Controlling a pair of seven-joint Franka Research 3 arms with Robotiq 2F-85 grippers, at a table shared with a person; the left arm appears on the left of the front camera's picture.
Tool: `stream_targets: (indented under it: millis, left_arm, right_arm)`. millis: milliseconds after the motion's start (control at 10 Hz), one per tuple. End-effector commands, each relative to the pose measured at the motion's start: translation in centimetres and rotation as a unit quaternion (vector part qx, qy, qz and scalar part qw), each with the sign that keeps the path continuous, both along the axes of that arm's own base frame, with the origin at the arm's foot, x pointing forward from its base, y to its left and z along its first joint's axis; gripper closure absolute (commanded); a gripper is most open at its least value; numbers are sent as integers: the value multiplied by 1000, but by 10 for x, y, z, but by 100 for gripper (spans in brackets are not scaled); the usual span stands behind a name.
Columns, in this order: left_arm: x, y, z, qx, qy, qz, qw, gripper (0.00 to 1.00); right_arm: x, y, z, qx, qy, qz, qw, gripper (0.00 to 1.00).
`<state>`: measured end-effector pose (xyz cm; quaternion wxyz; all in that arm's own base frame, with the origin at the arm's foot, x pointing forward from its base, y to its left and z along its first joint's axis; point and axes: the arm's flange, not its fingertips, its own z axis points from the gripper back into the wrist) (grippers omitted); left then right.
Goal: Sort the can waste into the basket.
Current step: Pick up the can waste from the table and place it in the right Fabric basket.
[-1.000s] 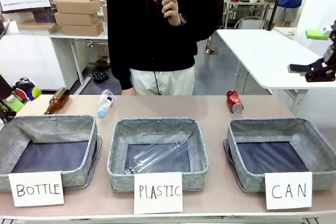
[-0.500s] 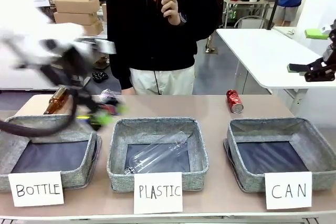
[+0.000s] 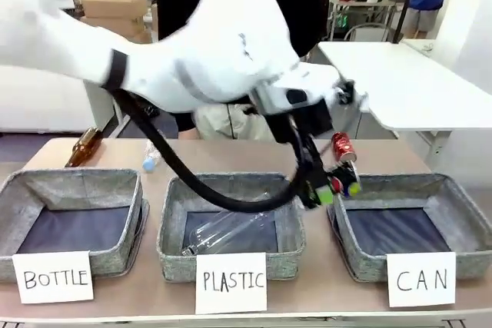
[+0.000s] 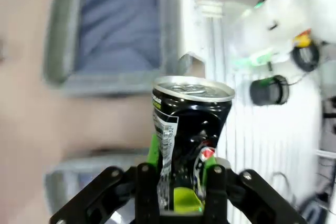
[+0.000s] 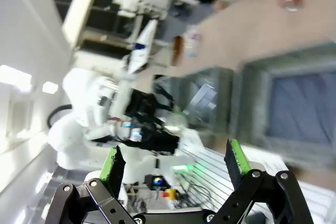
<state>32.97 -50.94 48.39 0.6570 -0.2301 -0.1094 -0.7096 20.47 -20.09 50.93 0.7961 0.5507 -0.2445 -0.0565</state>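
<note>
left gripper (image 4: 176, 182) clamps the dark printed can (image 4: 190, 129) low on its body, at the can basket's (image 3: 461, 213) left rim. thin, light, dents easily. red can (image 3: 343, 147) lies behind the basket. right gripper (image 5: 176, 166) open, empty.

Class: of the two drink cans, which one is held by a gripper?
The dark-printed silver can, clamped in the left gripper; the red can lies free on the table.
</note>
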Motion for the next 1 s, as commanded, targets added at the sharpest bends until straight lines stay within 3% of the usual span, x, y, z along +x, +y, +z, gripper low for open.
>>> stream_targets:
  millis: [0,100,200,300,600,900]
  left_arm:
    - [-7,-56,-10,-8,-22,-38,999,65]
    - [-23,-86,-21,-26,-24,-41,999,65]
    - [-29,-112,-33,-23,-46,-52,997,65]
    - [-27,-129,-42,-42,-79,-34,995,65]
    - [-12,-142,-60,-36,-126,13,991,65]
    - [-9,-141,-63,-24,-130,14,991,65]
  right_arm:
    - [-32,-24,-47,-19,30,34,999,0]
    - [-38,-12,-69,26,30,35,999,0]
    - [-35,-24,-25,-18,23,-7,1000,0]
    - [-35,-24,-25,-18,23,-7,1000,0]
    - [-35,-24,-25,-18,23,-7,1000,0]
    - [-35,-24,-25,-18,23,-7,1000,0]
